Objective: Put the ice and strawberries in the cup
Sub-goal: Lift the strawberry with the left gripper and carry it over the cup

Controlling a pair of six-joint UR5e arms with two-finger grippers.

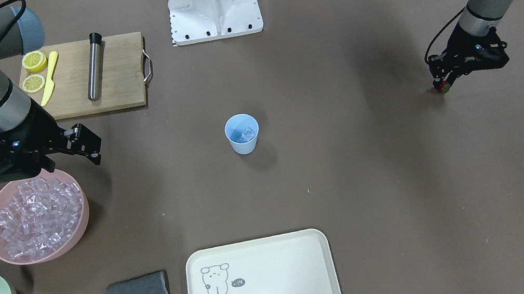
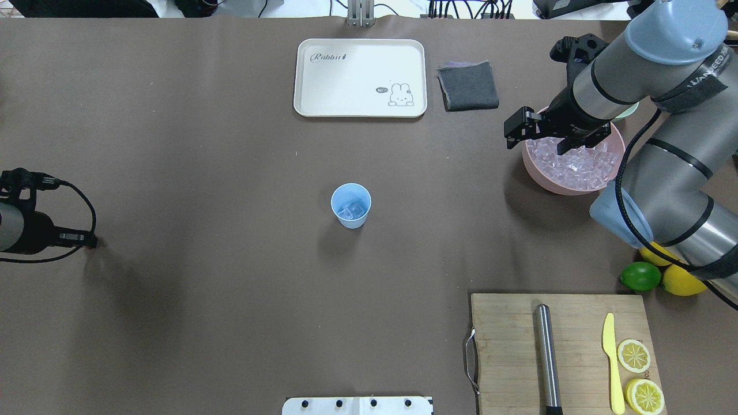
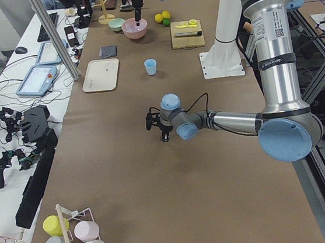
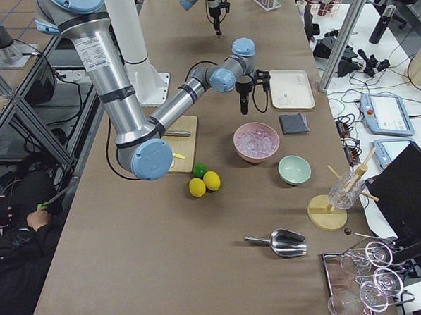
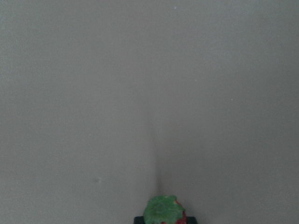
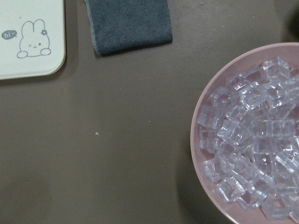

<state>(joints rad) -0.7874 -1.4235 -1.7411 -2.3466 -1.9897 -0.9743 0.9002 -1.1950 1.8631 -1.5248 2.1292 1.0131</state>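
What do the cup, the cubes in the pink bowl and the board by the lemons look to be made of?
Cup: likely plastic, matte light blue, thin plain wall.
Ice cubes: clear, glassy, probably acrylic; sharp edges, no meltwater.
Pink bowl: smooth, probably plastic.
Cutting board: wood, visible grain, metal handle.

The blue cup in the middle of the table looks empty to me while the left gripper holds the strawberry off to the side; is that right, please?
Not quite: the cup is not empty. The front-facing view shows ice already inside it. The rest holds: the left gripper has the strawberry well off to the side of the cup.
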